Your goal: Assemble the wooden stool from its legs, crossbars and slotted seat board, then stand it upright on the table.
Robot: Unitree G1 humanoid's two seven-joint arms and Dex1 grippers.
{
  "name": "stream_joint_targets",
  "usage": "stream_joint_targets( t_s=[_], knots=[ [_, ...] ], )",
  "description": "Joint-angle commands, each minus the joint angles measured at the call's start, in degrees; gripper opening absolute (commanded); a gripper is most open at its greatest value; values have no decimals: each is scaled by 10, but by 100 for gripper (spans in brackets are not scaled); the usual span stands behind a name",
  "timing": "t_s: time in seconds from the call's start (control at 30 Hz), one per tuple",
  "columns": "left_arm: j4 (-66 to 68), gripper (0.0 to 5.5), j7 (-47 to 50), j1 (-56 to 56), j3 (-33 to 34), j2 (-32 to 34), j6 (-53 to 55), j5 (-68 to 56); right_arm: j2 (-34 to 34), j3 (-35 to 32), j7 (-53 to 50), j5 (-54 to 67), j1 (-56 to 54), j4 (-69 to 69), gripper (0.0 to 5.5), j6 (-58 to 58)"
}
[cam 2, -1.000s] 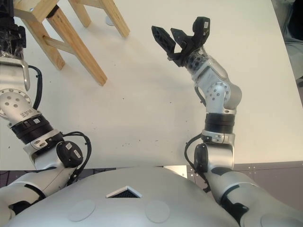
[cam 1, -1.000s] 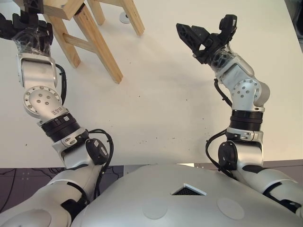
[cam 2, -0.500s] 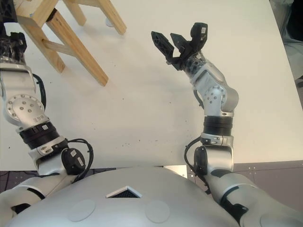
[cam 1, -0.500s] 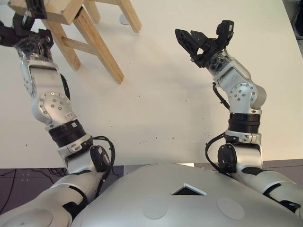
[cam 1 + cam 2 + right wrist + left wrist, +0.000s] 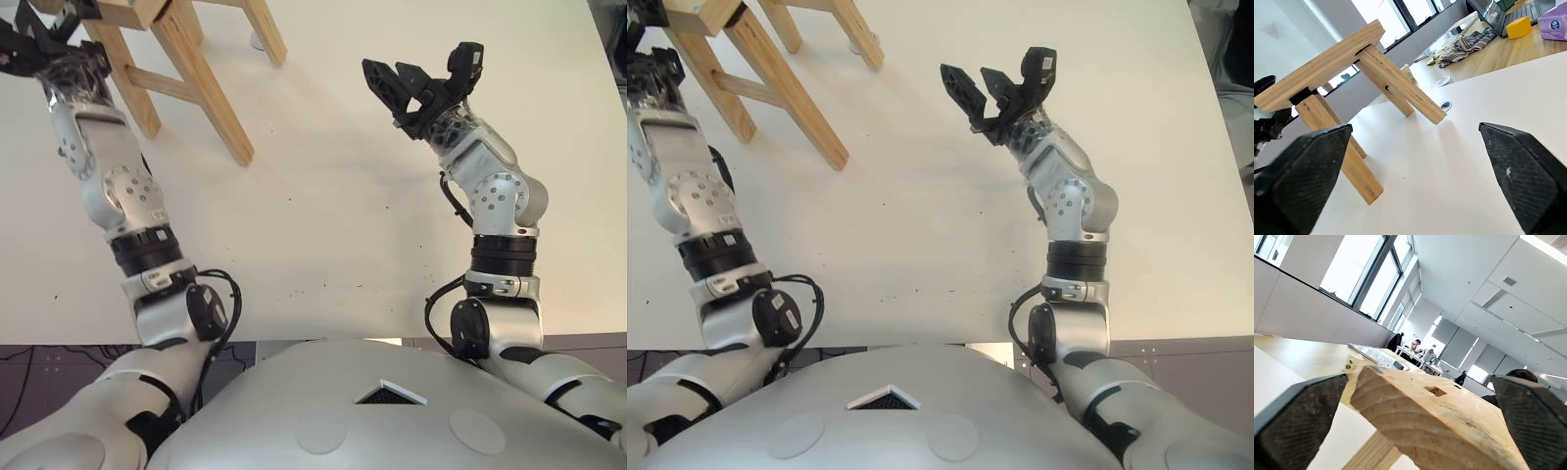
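- The white surface took up most of the head views and carried the task's thing at its far left.
- The wooden stool was assembled and stood at the far left of the surface, seat up. Its splayed legs ran down to the surface, and the near leg's foot rested on it.
- The slotted seat board lay across the top of the legs. One rectangular slot showed in its face in the left wrist view.
- A crossbar joined two of the legs partway down, on the side facing the robot.
- The left gripper was up at the near left corner of the seat board. Its fingers were spread wide with the board's corner between them. One finger sat just beside the wood, and the other was partly in front of it. Whether either pressed on the board could not be told.
- The right gripper hovered above the bare surface, well to the right of the stool and pointed towards it. Its fingers were wide apart with nothing between them.
- A small round disc lay flat on the surface just beside the foot of a far leg.
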Motion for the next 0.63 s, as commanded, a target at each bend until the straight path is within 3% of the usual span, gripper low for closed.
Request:
stream_joint_targets(
  t_s=[0.03, 0.2, 0.4, 0.5, 0.63],
  knots=[
    [36, 536, 5, 27, -29, 13, -24, 75, 3, -2, -3, -4, 1, 10, 479, -7],
    [-20, 536, -51, 35, -94, 17, -139, 154, 3, 6, 1, -15, 3, 13, 479, -18],
    [-252, 536, -27, 179, -170, -49, -99, 181, 37, -6, -59, -31, 13, -54, 479, -85],
    [-311, 536, -14, 252, -188, -64, -83, 208, 45, 26, -116, -96, 41, -121, 479, -133],
    [-324, 479, -14, 355, -197, -80, -80, 212, 43, 56, -180, -187, 103, -179, 451, -185]
  ],
)
